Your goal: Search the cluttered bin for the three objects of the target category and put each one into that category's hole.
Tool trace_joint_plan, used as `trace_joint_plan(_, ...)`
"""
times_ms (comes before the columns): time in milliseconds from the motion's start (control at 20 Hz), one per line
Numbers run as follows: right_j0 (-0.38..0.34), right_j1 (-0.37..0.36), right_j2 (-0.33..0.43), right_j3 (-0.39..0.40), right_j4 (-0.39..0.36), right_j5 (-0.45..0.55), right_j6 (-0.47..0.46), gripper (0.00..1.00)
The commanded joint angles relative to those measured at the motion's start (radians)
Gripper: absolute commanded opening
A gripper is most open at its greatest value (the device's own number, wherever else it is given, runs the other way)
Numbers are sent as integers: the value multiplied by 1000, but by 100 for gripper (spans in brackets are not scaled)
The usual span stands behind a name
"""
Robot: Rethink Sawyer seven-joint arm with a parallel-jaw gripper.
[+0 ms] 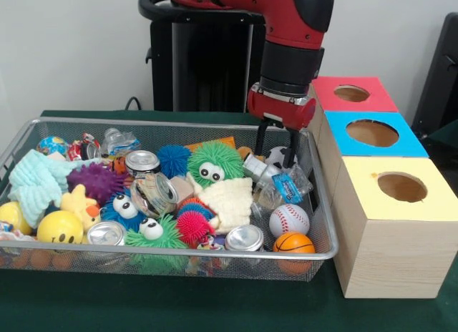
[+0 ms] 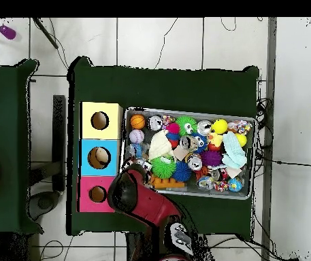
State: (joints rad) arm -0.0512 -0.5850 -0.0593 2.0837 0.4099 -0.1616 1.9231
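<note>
Now | gripper (image 1: 275,147) spread open, fingers just behind blue-label bottle (image 1: 281,183) in bin (image 1: 172,255) | descend straight, clench gently on thin plastic, then blue hole (image 1: 372,133).

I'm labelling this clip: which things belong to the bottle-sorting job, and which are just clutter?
Job:
silver wire-mesh bin
clear wrinkly plastic bottle with blue label
clear plastic bottle at the bin's back
round hole in blue-topped wooden box
gripper, fingers open

Clutter:
white baseball
green furry googly-eyed ball
silver can
yellow smiley ball
</note>
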Motion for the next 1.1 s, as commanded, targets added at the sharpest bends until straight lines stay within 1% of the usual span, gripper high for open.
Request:
trace_joint_plan(50,-4,23,37,-46,62,4,241,100)
trace_joint_plan(250,-36,42,71,-33,19,-68,264,100)
trace_joint_plan(650,-83,73,113,-12,-47,-164,291,100)
trace_joint_plan(950,-90,93,124,-9,-55,-199,303,100)
trace_joint_plan(1100,-92,94,128,-8,-54,-197,297,100)
